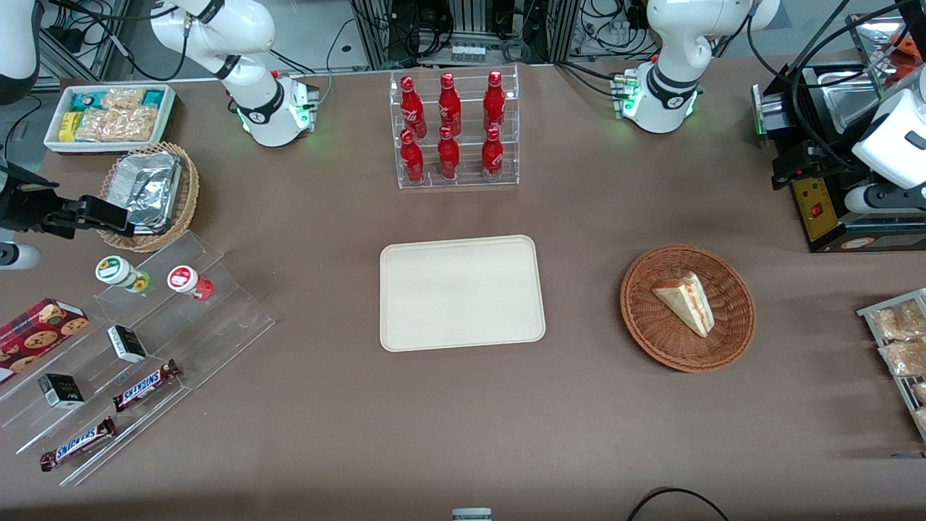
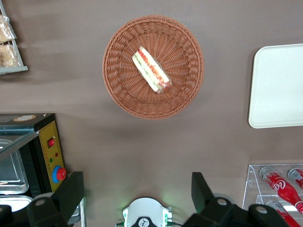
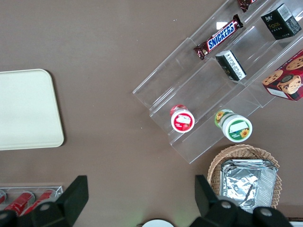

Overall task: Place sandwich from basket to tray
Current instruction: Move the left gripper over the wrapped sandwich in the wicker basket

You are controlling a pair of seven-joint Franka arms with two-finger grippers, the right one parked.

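The sandwich, a pale bread wedge with red and green filling, lies in the round reddish-brown basket. The cream tray lies flat beside the basket, toward the parked arm's end, with nothing on it. My left gripper hangs high over the table, farther from the front camera than the basket and toward the working arm's end. Its fingers stand wide open with nothing between them.
A clear rack of red bottles stands farther from the front camera than the tray. A black control box with a red button sits below my gripper. A rack of bagged snacks lies at the working arm's end.
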